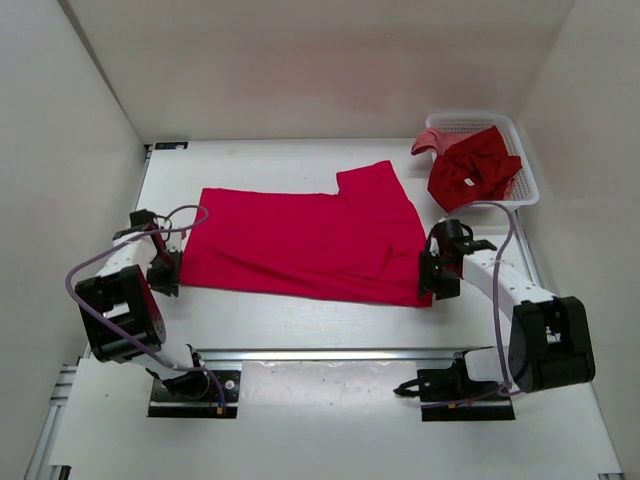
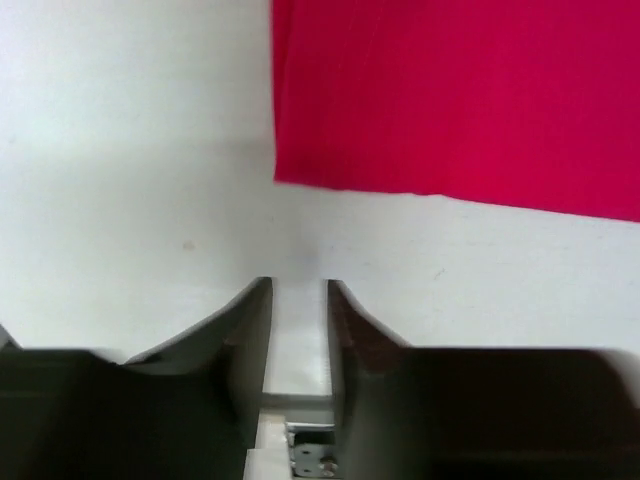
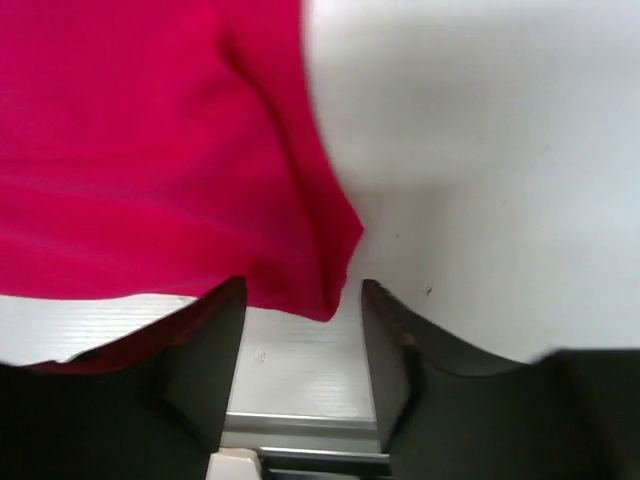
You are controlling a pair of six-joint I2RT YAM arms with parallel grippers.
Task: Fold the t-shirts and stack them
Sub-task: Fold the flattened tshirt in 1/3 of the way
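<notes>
Here, smooth pinkish-red t-shirt (image 1: 300, 245) flat; crimson t-shirt (image 1: 475, 170) crumpled in mesh basket (image 1: 470, 121).

Bare worktop (image 1: 300, 320) was seen along the near side, between the spread bright red t-shirt (image 1: 300, 240) and the arm bases, with nothing standing in that strip. A second free strip was seen behind the shirt. The far right corner was blocked by the white basket (image 1: 528, 185), heaped with the dark crimson t-shirt (image 1: 475, 172). Left gripper (image 2: 298, 285): jaws narrowly parted, only bare worktop between, shirt corner just ahead. Right gripper (image 3: 300, 290): jaws parted wider, shirt corner in the gap.
</notes>
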